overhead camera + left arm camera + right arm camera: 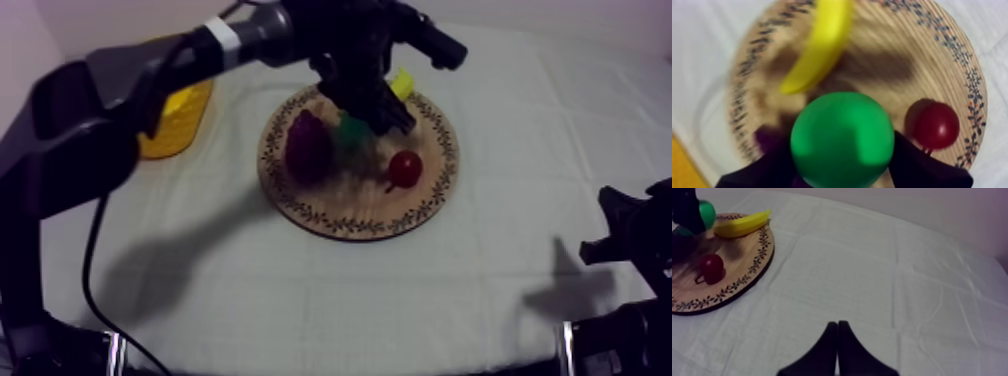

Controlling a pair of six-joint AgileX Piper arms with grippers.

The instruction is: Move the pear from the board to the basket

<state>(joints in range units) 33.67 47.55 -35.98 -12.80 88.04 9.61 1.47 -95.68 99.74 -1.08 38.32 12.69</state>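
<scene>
Firstly, in the top view, my left arm comes in from the upper left and my left gripper is above the wooden board. The green pear is between its black fingers, over the middle of the board; I cannot tell if the pear touches the wood. On the board, the bunch of grapes lies just beside the pear, on the side toward the yellow basket. The small red fruit lies on the opposite side of the pear, near the patterned rim. The banana shows at the far edge of the board, partly hidden behind the gripper. The basket stands off the board, near its left side, on the grey-white cloth.

Next, in the left wrist view, the two fingers are open round the pear, one on each side. Beyond the pear the banana lies across the board, and the small red fruit is beside one finger.

Finally, in the right wrist view, my right gripper holds nothing; its fingers lie together as a narrow wedge over the cloth, well apart from the board. Far off, the other gripper is at the pear, next to the banana.
</scene>
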